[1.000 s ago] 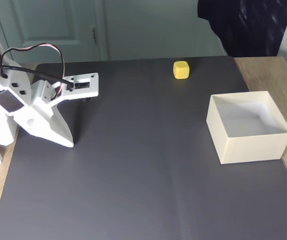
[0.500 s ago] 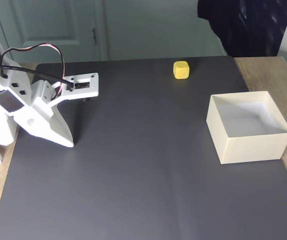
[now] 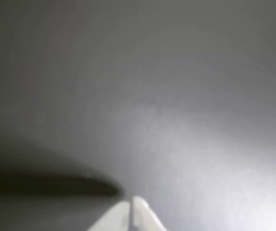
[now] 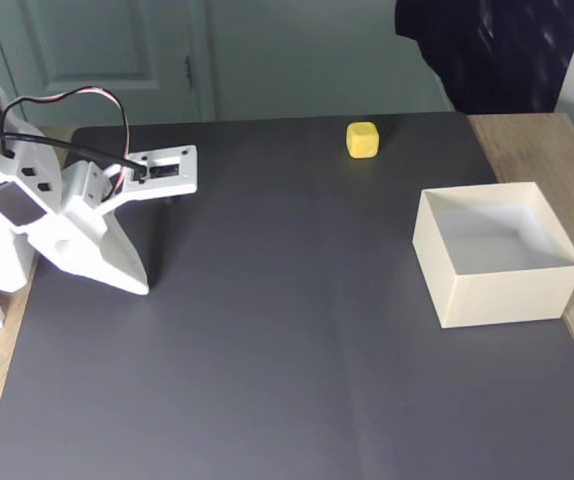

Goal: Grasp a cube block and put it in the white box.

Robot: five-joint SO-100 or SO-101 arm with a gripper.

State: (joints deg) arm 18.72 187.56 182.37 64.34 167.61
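Cube block (image 4: 362,139): far right of the tool (image 4: 139,288), beyond it.
Tool: tips together, empty, on the surface (image 4: 287,350); white box (image 4: 497,294) right.

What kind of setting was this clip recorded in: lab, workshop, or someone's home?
Most likely a room in a home. A dark mat covers a wooden table, with a pale panelled door close behind. The white arm's end effector rests on the mat.

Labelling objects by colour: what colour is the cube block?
Bright yellow cube block, clearest in the fixed view.
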